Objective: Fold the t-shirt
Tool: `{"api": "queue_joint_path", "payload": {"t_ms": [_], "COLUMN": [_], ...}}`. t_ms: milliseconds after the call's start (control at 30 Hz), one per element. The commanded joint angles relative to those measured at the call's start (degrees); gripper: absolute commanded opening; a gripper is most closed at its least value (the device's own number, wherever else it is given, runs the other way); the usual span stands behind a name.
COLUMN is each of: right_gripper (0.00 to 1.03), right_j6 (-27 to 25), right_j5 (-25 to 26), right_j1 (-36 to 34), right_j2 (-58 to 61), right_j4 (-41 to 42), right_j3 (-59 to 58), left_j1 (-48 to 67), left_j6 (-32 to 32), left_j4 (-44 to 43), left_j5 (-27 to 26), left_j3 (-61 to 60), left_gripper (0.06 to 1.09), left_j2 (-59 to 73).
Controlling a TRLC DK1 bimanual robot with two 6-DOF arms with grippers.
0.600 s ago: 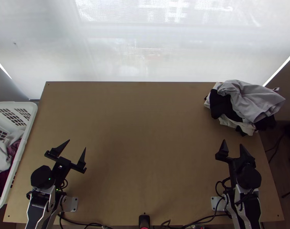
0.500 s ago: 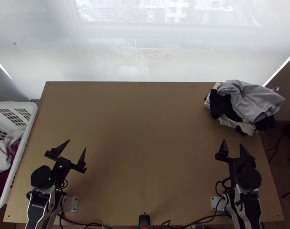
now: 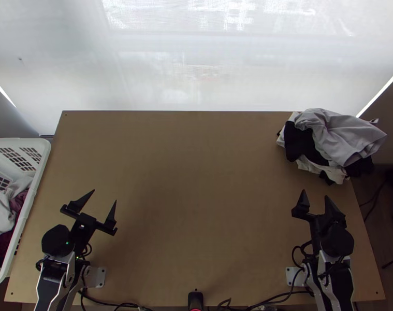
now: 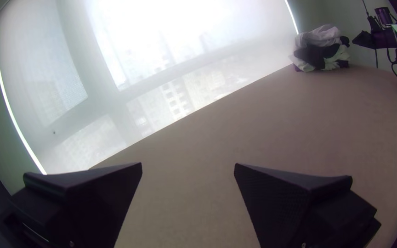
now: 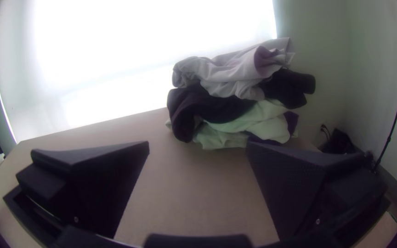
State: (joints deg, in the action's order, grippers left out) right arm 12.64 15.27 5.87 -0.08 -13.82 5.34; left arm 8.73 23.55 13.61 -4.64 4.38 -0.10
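Looking down at the wide wooden table [image 3: 196, 176], I think its big middle part is meant for folding. The white basket [image 3: 34, 186] sits by the table's left side, with a pale cloth [image 3: 0, 213] and a dark red cloth [image 3: 19, 201] in it, maybe so that they are out of my way.

The heap of clothes [image 3: 303, 143] is at the far right corner, and it pokes past the table's right edge. I guess it is put there so I can take one thing at a time. On top is a light grey cloth [image 3: 338, 136], all bunched up, with black and whitish bits under it. It may be the t-shirt, but I can't tell for sure. No t-shirt is spread out for me to fold.

My left gripper [image 3: 105, 195] is low over the near left part, with its fingers wide apart and nothing in them. My right gripper [image 3: 315, 193] is let go too, with a big gap between its fingers. It points up toward the heap, so I think it should do the first grab. I should pinch just the top cloth, or the ones under it could come along or fall off the edge.
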Motion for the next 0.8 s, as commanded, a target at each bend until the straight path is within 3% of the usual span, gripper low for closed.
{"api": "queue_joint_path", "payload": {"t_ms": [0, 700, 767], "right_gripper": [0.98, 0.98, 0.98], "right_j6": [0.3, 0.4, 0.3], "right_j5": [0.0, 0.0, -0.1], "right_j1": [-1.0, -1.0, 1.4], "right_j2": [0.1, 0.0, 0.0], "right_j4": [-0.2, -0.2, -0.2], "right_j3": [0.0, 0.1, 0.0], "left_j1": [0.0, 0.0, 0.0], "left_j6": [-0.1, -0.1, -0.1], "left_j4": [0.0, 0.0, 0.0], "left_j5": [0.0, 0.0, 0.0], "left_j3": [0.0, 0.0, 0.0], "left_gripper": [1.03, 1.03, 1.03], "left_j2": [0.0, 0.0, 0.0]}}
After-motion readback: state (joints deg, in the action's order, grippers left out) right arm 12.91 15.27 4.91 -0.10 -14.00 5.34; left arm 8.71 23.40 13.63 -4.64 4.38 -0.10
